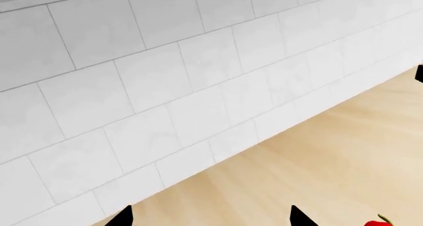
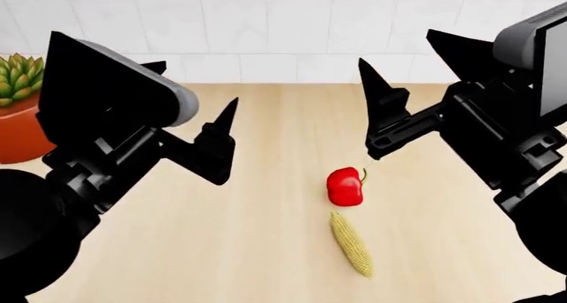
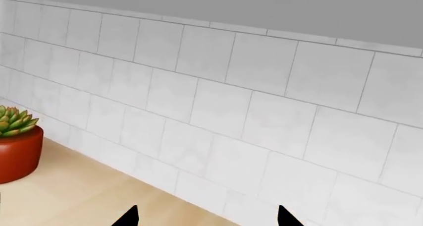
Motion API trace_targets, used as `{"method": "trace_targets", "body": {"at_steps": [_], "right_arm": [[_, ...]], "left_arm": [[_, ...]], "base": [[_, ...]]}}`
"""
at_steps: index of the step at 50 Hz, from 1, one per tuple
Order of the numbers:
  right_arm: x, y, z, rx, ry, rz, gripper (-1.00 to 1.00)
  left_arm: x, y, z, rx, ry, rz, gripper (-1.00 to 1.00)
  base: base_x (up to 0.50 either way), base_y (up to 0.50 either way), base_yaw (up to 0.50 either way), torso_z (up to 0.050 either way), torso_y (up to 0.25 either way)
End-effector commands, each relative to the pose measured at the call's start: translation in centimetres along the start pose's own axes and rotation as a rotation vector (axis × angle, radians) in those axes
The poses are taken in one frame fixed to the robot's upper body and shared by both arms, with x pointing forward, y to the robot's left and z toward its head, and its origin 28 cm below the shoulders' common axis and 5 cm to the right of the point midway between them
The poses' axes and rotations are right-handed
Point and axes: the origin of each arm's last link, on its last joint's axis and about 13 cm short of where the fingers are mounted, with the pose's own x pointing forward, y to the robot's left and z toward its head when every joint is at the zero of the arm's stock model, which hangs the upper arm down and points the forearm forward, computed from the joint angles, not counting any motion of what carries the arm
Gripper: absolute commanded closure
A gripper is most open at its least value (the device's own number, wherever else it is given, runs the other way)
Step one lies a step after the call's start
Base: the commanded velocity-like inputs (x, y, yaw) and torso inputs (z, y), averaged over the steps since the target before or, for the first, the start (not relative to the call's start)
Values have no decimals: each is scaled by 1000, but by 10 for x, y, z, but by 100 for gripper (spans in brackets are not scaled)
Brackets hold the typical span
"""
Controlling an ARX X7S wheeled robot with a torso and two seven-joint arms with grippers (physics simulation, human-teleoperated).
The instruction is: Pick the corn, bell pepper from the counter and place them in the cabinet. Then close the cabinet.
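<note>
The red bell pepper (image 2: 344, 187) with a green stem lies on the beige counter (image 2: 257, 250), right of centre. The pale-yellow corn (image 2: 352, 244) lies just in front of it, nearly touching. My left gripper (image 2: 195, 84) hangs open and empty above the counter, left of both. My right gripper (image 2: 399, 47) hangs open and empty above and behind the pepper, to its right. In the left wrist view the gripper (image 1: 211, 213) spans bare counter (image 1: 330, 161), and a sliver of the pepper (image 1: 378, 223) shows at the frame edge. The right wrist view shows its gripper (image 3: 207, 213) facing the wall. No cabinet is in view.
A red-orange pot with a green succulent (image 2: 20, 117) stands at the counter's far left, also in the right wrist view (image 3: 17, 151). A white tiled wall (image 2: 283, 30) runs along the back of the counter.
</note>
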Motion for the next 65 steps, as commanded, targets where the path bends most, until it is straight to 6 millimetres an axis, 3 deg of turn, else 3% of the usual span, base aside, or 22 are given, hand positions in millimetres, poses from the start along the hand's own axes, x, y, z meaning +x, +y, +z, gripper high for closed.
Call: {"method": "trace_targets", "body": {"at_steps": [1,22,34,40,51,65], "right_arm": [[-6,-5,3,2,6,-19,-100],[-18,-8,9,-28,46,-9,-100],[-47,-5,-4,-104,205,93,-100],[-61,2,-8,-56,259,168,-100],[-72,17,-30,0,395,292,-100],[-84,19,-51,-9,516,339,-100]], "left_arm": [[1,-1,0,-1,-1,-4,-100],[0,-1,-3,-2,-3,0,-100],[1,-6,-14,-6,15,-17,-100],[0,-4,-12,-6,4,-14,-100],[0,-2,-14,-10,3,2,-100],[1,-2,-17,1,7,11,-100]], "base": [[184,0,0,0,0],[23,78,0,0,0],[0,0,0,0,0],[0,0,0,0,0],[0,0,0,0,0],[0,0,0,0,0]]}}
